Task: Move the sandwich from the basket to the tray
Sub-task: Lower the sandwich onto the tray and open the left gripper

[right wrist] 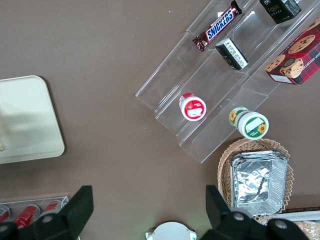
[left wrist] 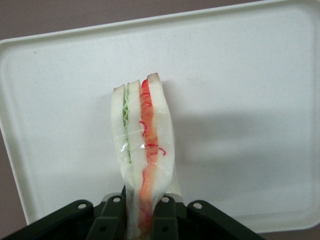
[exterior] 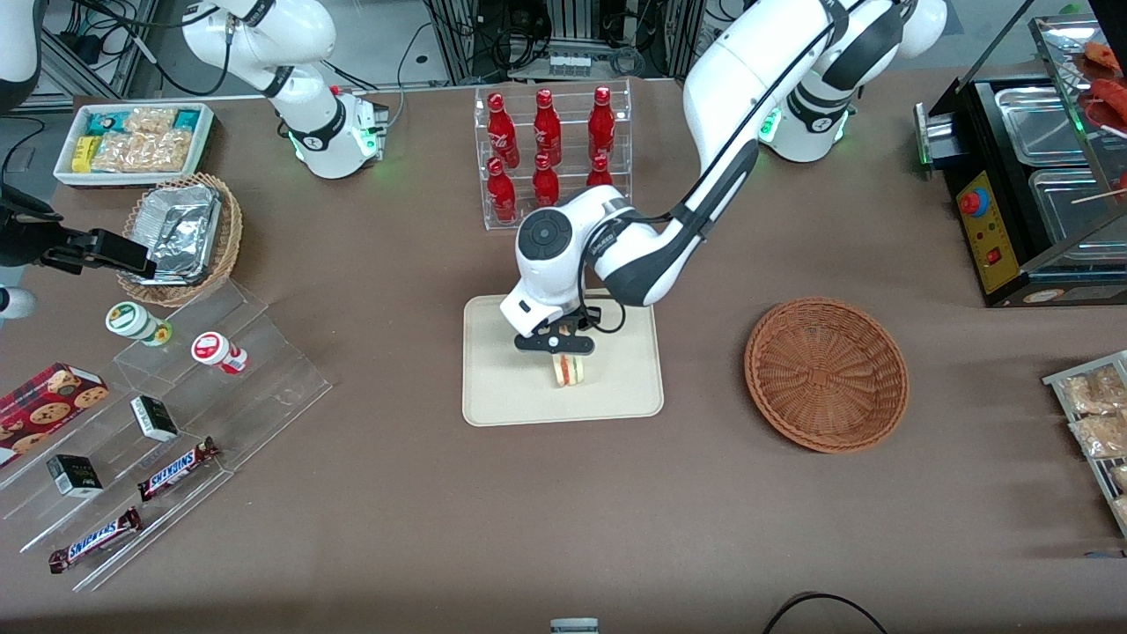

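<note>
From the front, your gripper [exterior: 561, 350] is over the middle of the tray [exterior: 493, 387], its fingers closed on the sandwich [exterior: 568, 371]. The sandwich hangs below the fingers with its layered edge facing the camera, low over the tray; whether it touches the tray you cannot tell from here. The basket [exterior: 826, 373] sits apart from the tray, toward the working arm's end of the table, with nothing in it. Farther from the camera than the tray stands a clear rack of red bottles [exterior: 548, 151].

In the left wrist view, you see the sandwich [left wrist: 143, 150] pinched at one end between the two dark fingers [left wrist: 111, 220], bread slices squeezed together there and spreading toward the free end. Red-orange and pale green filling shows between the slices under clear wrap. The tray [left wrist: 240, 100] fills the background.

In the right wrist view, only one end of the tray [right wrist: 27, 120] shows, well apart from a clear stepped stand [right wrist: 220, 75] with snacks.
</note>
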You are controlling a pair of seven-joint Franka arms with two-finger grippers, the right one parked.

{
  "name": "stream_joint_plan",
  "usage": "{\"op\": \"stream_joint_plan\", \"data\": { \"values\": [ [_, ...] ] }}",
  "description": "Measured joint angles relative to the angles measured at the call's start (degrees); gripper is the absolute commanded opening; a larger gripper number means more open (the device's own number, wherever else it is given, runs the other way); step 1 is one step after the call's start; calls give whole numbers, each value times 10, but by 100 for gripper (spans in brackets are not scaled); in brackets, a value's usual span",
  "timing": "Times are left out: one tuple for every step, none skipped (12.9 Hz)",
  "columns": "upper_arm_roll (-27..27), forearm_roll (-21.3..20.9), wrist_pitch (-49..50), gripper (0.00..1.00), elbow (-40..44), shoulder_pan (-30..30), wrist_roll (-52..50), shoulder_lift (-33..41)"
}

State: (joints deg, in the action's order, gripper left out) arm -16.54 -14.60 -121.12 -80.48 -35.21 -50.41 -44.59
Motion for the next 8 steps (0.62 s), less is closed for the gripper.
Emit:
{"op": "stream_joint_plan", "data": {
  "values": [
    [0, -15, -6, 0, 0, 0, 0, -6],
    [0, -29, -10, 0, 0, -2, 0, -12],
    [0, -35, -11, 35, 1, -5, 0, -17],
    [0, -38, -12, 79, 1, -8, 0, -20],
    [0, -40, -12, 99, 3, -9, 0, -20],
    [0, -40, -12, 99, 4, -9, 0, -20],
    [0, -40, -12, 99, 6, -9, 0, -20],
    [0, -40, -12, 99, 8, -9, 0, -20]
  ]
}}
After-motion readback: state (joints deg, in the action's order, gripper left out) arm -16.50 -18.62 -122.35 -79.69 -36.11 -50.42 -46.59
